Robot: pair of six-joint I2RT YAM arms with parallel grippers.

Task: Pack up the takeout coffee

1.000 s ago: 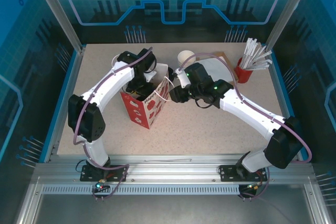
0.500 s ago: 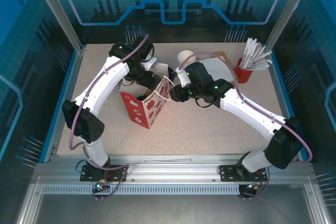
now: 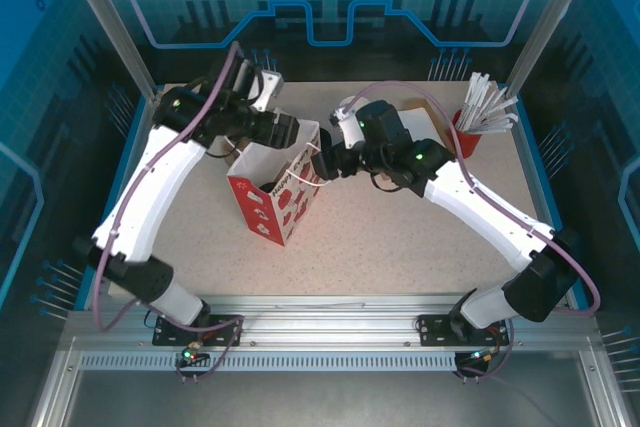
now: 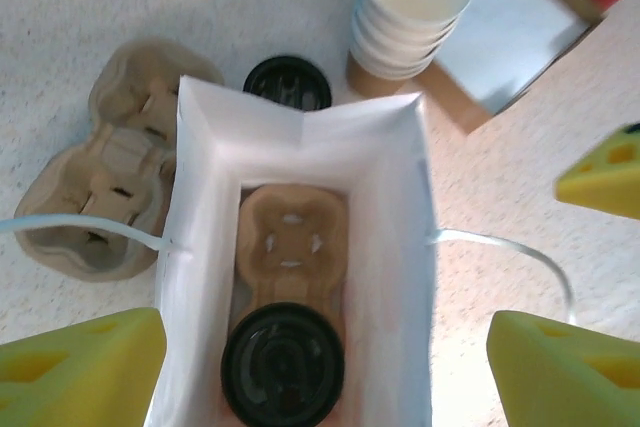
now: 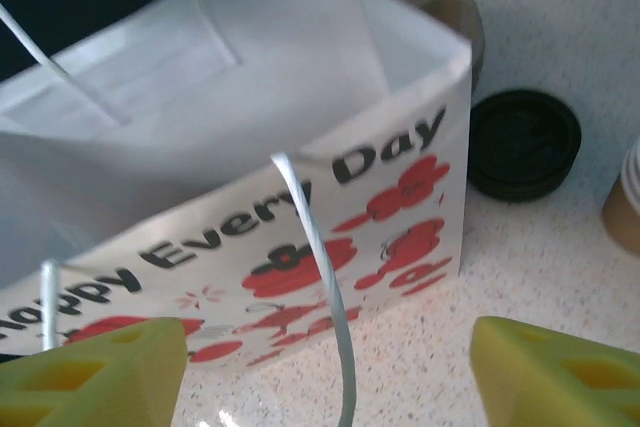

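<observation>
The desk carries a white flowered paper bag, standing open right under the left hand, whose fingers are spread wide. The right hand, also spread, faces the bag's printed side. Inside the bag, below the left hand, a cardboard carrier holds the takeout coffee; a loose black lid lies beyond the bag

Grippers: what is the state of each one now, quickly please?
Left gripper: open, holding nothing, above the bag.
Right gripper: open, holding nothing; the bag's handle hangs between its jaws.
</observation>
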